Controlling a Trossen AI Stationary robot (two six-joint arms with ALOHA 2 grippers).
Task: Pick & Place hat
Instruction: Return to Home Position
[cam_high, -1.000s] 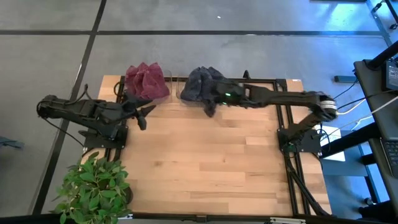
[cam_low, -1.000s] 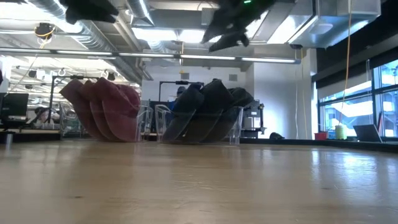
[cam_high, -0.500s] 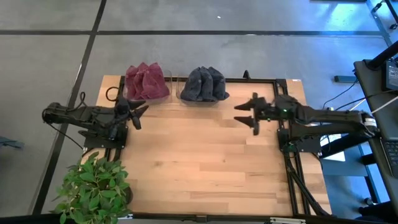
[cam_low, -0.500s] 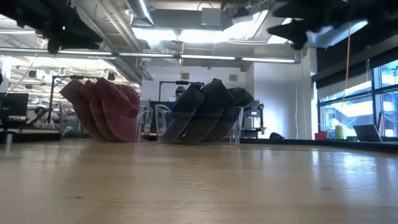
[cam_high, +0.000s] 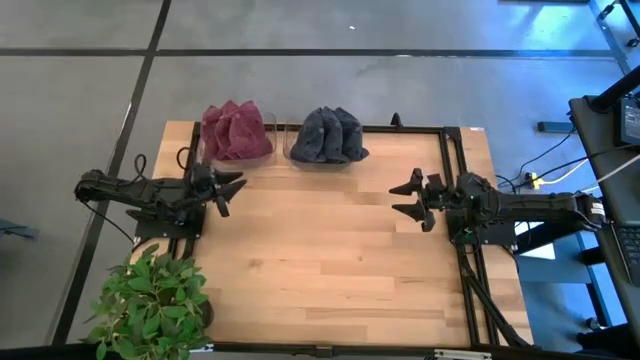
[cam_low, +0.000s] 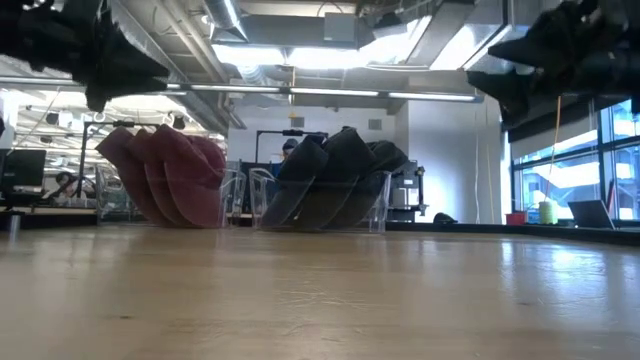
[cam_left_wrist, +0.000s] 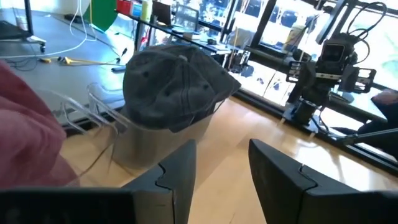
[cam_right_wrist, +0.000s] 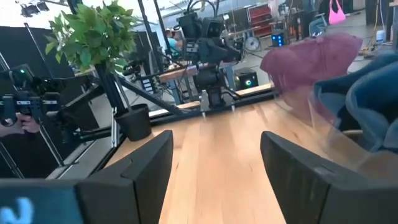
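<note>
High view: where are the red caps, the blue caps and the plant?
Dark red fabric caps (cam_high: 236, 132), high view, pile's middle.
Dark blue fabric caps (cam_high: 328, 135), high view, pile's middle.
Leafy green potted plant (cam_high: 150, 300), high view, its leaves.

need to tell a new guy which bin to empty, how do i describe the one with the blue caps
On the wooden table, two clear bins stand side by side along the edge farthest from the potted plant. Take the right bin, the one on the right arm's side. The left bin holds dark red caps; this one is stuffed with dark blue-grey caps.
</note>
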